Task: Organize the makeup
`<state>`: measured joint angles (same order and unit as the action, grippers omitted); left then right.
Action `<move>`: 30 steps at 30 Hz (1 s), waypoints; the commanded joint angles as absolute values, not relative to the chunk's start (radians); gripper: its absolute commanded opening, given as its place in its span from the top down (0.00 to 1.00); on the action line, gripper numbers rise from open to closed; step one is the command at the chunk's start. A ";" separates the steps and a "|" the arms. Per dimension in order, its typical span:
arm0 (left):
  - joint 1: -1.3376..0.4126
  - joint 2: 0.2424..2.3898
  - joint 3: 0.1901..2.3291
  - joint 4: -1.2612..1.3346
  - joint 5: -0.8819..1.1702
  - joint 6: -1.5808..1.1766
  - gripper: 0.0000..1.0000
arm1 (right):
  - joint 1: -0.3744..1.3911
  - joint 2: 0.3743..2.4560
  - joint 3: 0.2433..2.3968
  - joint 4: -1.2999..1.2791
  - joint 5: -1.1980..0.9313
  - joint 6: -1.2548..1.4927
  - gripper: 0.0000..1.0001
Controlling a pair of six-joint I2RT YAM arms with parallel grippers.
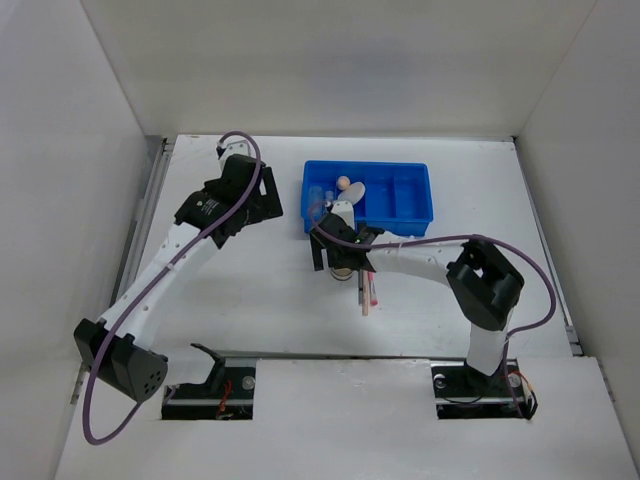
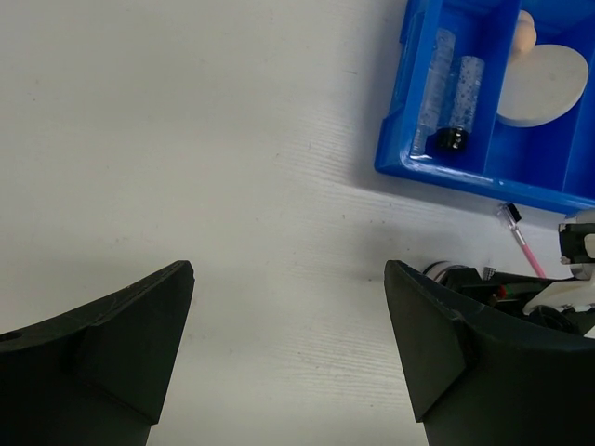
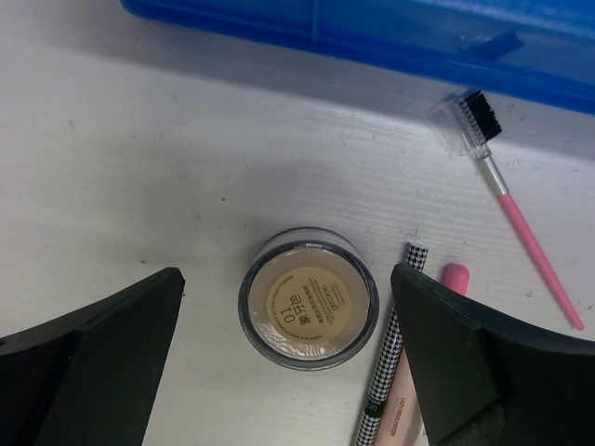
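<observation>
The round beige compact (image 3: 309, 297) lies on the table between the open fingers of my right gripper (image 3: 288, 316), which is empty and just above it. Beside it lie a checkered pencil (image 3: 389, 367), a peach pencil (image 3: 409, 400) with a pink tip and a pink brush (image 3: 507, 190). In the top view the right gripper (image 1: 340, 258) is just in front of the blue tray (image 1: 410, 205); pencils (image 1: 368, 290) lie in front of it. The tray holds the cream puff (image 2: 544, 85), the peach sponge (image 2: 526, 32), a clear tube (image 2: 432, 88) and a black-capped tube (image 2: 460, 102). My left gripper (image 2: 288, 344) is open and empty over bare table.
The blue tray's near wall (image 3: 372, 32) runs along the top of the right wrist view. The left arm (image 1: 225, 205) is left of the tray. White walls enclose the table on three sides.
</observation>
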<state>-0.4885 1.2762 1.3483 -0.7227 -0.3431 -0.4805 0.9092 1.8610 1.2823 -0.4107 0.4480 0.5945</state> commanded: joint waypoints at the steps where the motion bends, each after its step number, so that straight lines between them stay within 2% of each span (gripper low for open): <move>1: -0.485 1.273 1.335 -0.723 -0.342 -0.482 0.18 | 0.917 1.858 1.253 -0.376 0.417 0.598 0.00; 10: -0.485 1.292 1.325 -0.723 -0.324 -0.482 0.20 | 0.917 1.867 1.195 -0.313 0.390 0.607 0.00; 12: -0.485 1.292 1.325 -0.723 -0.324 -0.482 0.20 | 0.917 1.867 1.195 -0.301 0.390 0.607 0.03; 20: -0.485 1.301 1.325 -0.723 -0.324 -0.482 0.20 | 0.917 1.902 1.229 -0.301 0.390 0.589 0.21; 24: -0.485 1.301 1.325 -0.723 -0.324 -0.482 0.20 | 0.917 1.922 1.249 -0.320 0.390 0.589 0.27; 30: -0.485 1.301 1.325 -0.723 -0.333 -0.482 0.20 | 0.917 1.896 1.268 -0.347 0.426 0.589 0.50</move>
<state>-0.4885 1.3060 1.3334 -0.7238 -0.3222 -0.4805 0.9112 1.9102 1.2247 -0.3462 0.3996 0.5873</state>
